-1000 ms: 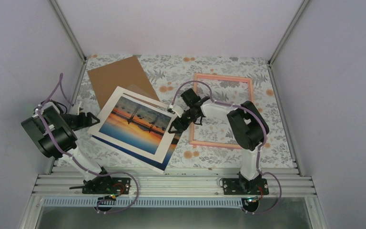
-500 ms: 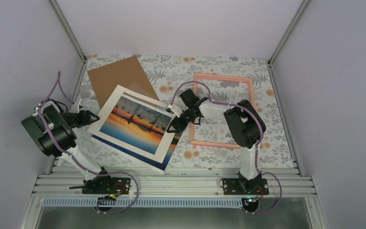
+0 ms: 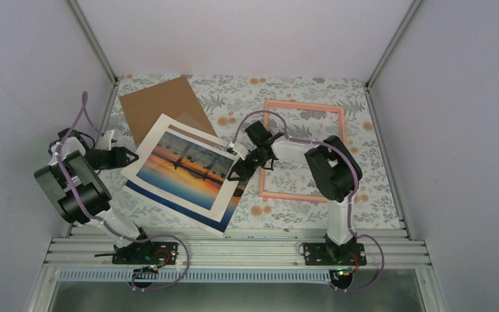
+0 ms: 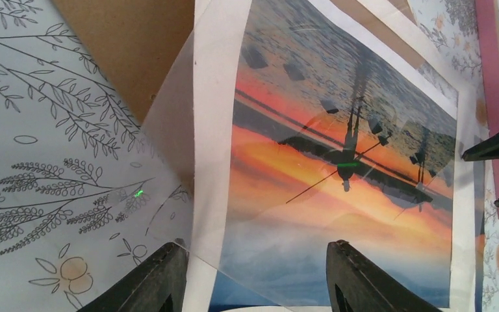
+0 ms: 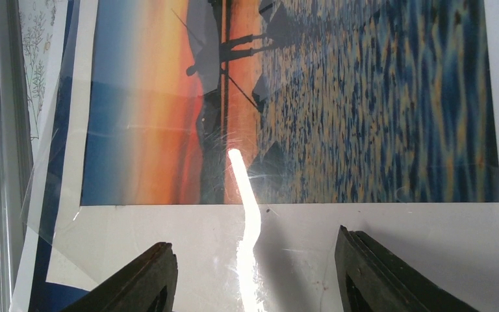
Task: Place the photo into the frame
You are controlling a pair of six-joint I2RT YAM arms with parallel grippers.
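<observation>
grasp setup on photo (image 3: 185, 168): left gripper (image 4: 255, 250) and right gripper (image 5: 253, 244) both spread, apparently not gripping; next i pinch, carry to frame (image 3: 305, 104).

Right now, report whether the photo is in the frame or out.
Out. The photo lies left of the frame, whose opening shows patterned tabletop.

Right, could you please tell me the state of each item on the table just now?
photo: flat on the table, under the mat, not in the frame.
white mat board: lying over the photo.
clear sheet: on top of the mat, corner overhanging.
frame: flat, empty.
cardboard sheet: flat, corner under the stack.
left fingers: apart, over the stack's left corner.
right fingers: apart, over its right edge.
</observation>
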